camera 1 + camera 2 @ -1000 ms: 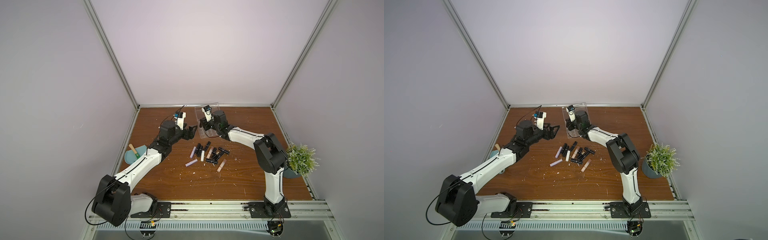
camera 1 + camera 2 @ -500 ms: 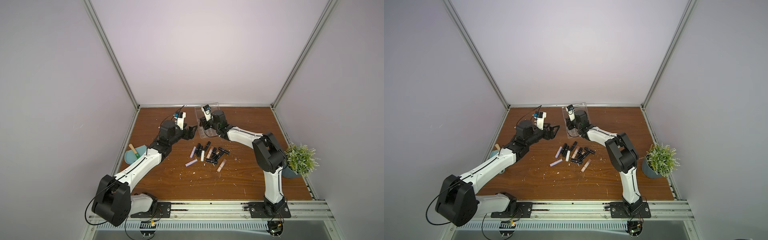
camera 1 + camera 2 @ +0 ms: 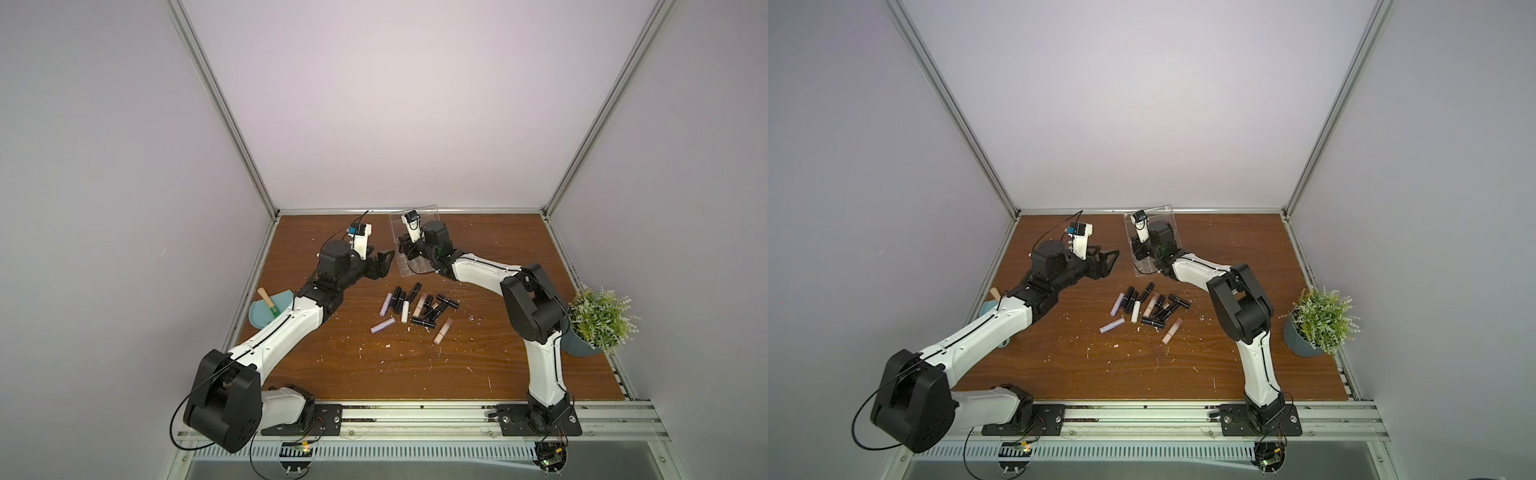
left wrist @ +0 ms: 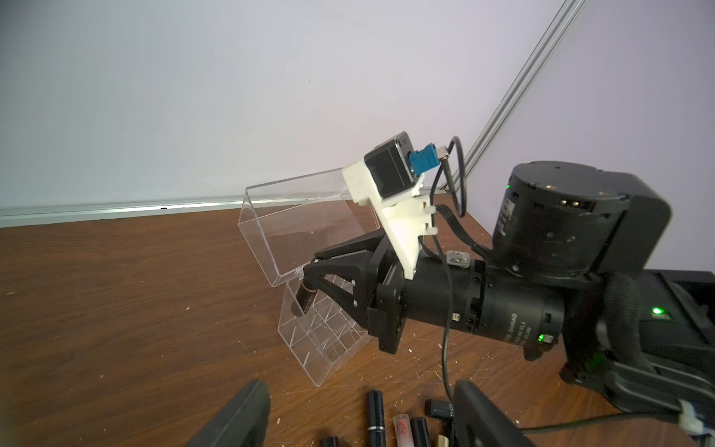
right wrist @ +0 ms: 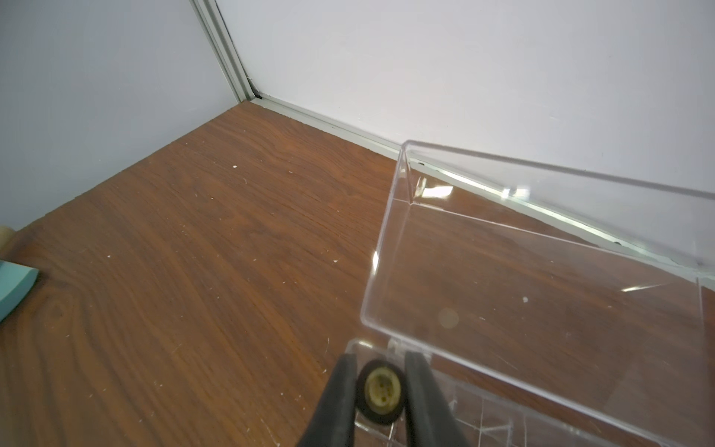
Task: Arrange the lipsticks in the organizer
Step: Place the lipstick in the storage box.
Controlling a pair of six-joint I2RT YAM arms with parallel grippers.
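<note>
1. Fingers point(image 5: 339, 400) on the right gripper point(image 4: 311, 278) are pinched tight on a black, gold-banded lipstick point(image 5: 381, 391). They grab it near the upper end, so the bottom is free to go in first.
2. That tube hangs tilted over a corner compartment of the clear organizer point(image 4: 327, 348). Whether its lower end is at the rim or already inside, can't tell.
3. Hinged lid point(image 4: 294, 228) stands tipped back and open, which leaves the grid reachable from above.
4. Left gripper point(image 3: 382, 265) is spread wide and empty, hovering just beside the organizer. My guess is it's there to steady the box or take the next tube.
5. Other lipsticks point(image 3: 420, 304) lie in a loose pile on the wooden table point(image 3: 478, 365) in front of the organizer. No filled cells that I can see, so it looks like early days.
</note>
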